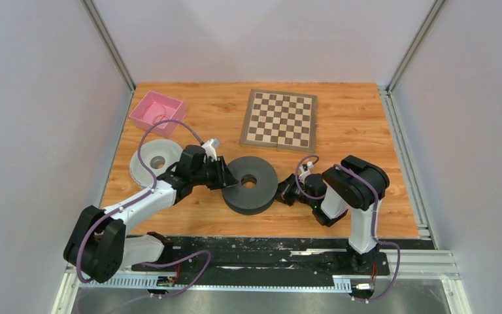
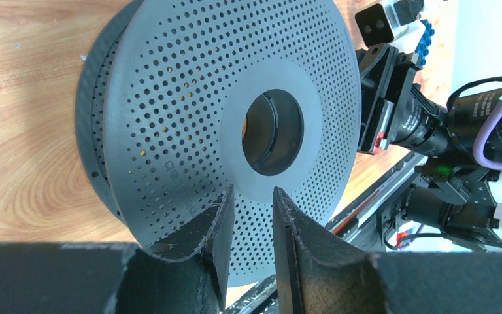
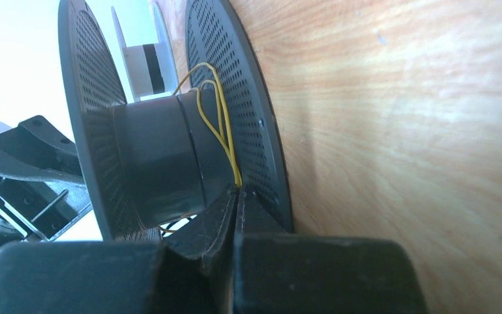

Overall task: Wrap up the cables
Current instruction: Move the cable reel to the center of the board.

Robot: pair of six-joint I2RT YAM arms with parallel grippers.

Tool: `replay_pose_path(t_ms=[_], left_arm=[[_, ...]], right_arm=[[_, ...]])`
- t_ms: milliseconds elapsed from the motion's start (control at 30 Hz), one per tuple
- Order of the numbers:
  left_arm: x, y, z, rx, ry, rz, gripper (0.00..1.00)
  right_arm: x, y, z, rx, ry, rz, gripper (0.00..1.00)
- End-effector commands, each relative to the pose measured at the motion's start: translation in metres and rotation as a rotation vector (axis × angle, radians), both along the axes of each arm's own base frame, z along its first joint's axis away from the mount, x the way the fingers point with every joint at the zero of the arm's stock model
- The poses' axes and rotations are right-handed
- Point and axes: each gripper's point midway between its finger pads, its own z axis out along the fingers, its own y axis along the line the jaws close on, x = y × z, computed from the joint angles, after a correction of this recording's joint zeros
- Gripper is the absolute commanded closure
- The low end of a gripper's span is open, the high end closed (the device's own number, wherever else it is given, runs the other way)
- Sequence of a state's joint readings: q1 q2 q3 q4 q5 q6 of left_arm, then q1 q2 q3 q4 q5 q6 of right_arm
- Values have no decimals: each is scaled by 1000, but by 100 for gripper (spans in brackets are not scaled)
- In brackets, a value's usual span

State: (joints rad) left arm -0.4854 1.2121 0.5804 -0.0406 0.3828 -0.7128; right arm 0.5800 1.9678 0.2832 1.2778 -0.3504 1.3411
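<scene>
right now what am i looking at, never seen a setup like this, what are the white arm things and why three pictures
Those are two robot arms mounted on a metal rail along the front edge of a wooden table: the left arm and the right arm. The wide picture comes from a fixed camera above and behind them. The other two come from a small camera on each wrist, looking along that arm's own fingers. On the table lie a dark spool, a pale spool, a pink box and a chessboard. The left fingers stand apart over the dark spool's edge, gripping nothing that I can see. The right fingers are shut, pinching a thin yellow cable that loops up beside the spool's core.
</scene>
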Motion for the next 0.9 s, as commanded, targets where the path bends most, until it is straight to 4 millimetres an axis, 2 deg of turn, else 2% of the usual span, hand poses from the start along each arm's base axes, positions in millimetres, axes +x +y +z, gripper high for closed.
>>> replay_pose_path(t_ms=[0, 400, 567, 667, 867], left_arm=[[1, -4, 3, -16, -16, 2, 65], [3, -8, 12, -36, -48, -1, 65], [3, -7, 15, -38, -56, 0, 65], [5, -7, 18, -36, -69, 1, 65], [7, -7, 25, -28, -75, -1, 65]], right_arm=[[12, 9, 20, 40, -61, -62, 100], [21, 8, 26, 12, -73, -103, 92], [20, 6, 25, -14, -73, -102, 84], [18, 4, 24, -37, -72, -98, 75], [15, -7, 25, -68, -74, -107, 72]])
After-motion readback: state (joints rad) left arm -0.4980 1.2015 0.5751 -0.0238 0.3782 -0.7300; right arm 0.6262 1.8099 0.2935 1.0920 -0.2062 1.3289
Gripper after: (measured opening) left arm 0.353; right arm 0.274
